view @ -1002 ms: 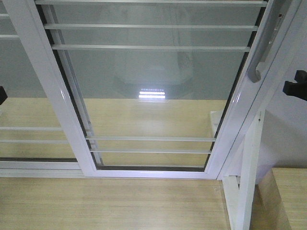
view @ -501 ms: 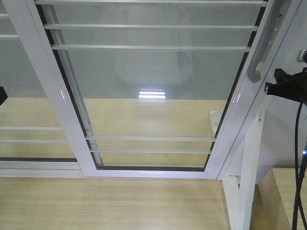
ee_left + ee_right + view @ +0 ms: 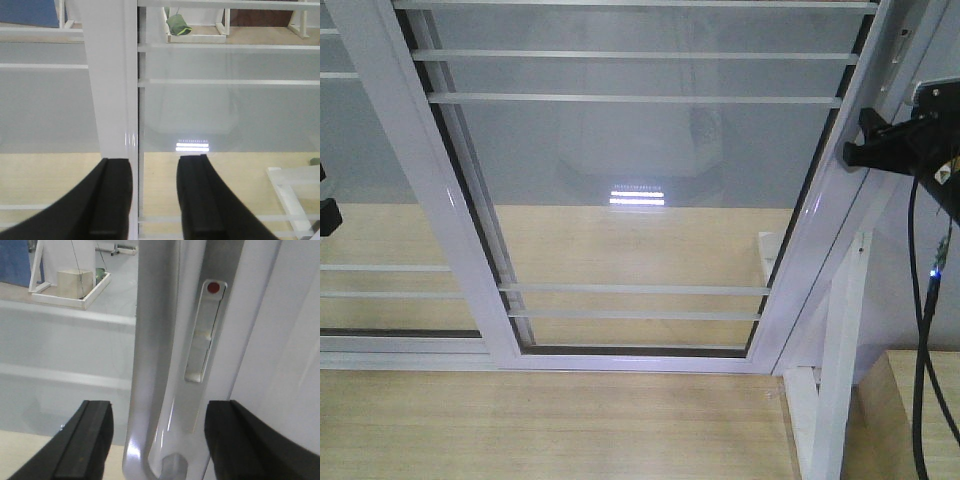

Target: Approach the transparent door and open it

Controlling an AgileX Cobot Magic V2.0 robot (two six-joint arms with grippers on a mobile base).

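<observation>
The transparent door (image 3: 640,200), clear glass with thin white bars in a white frame, fills the front view. Its curved grey pull handle (image 3: 155,365) runs down the right stile. My right gripper (image 3: 865,145) is open at the handle's lower end; in the right wrist view the right gripper (image 3: 160,412) has one finger on each side of the handle, with gaps on both sides. A slim latch with a red dot (image 3: 212,288) sits beside the handle. My left gripper (image 3: 154,165) is open with nothing in it, facing the door's left stile (image 3: 112,75).
A second white-framed glass panel (image 3: 370,150) overlaps on the left. A bare white post (image 3: 840,350) and a wooden surface (image 3: 920,410) stand at the lower right. Pale wood floor (image 3: 550,420) lies below. Black cables (image 3: 925,300) hang from the right arm.
My right gripper has come down a little and moved left, from beside the door frame to the handle, and now covers the handle's lower end. The left gripper has shifted slightly at the left edge.
</observation>
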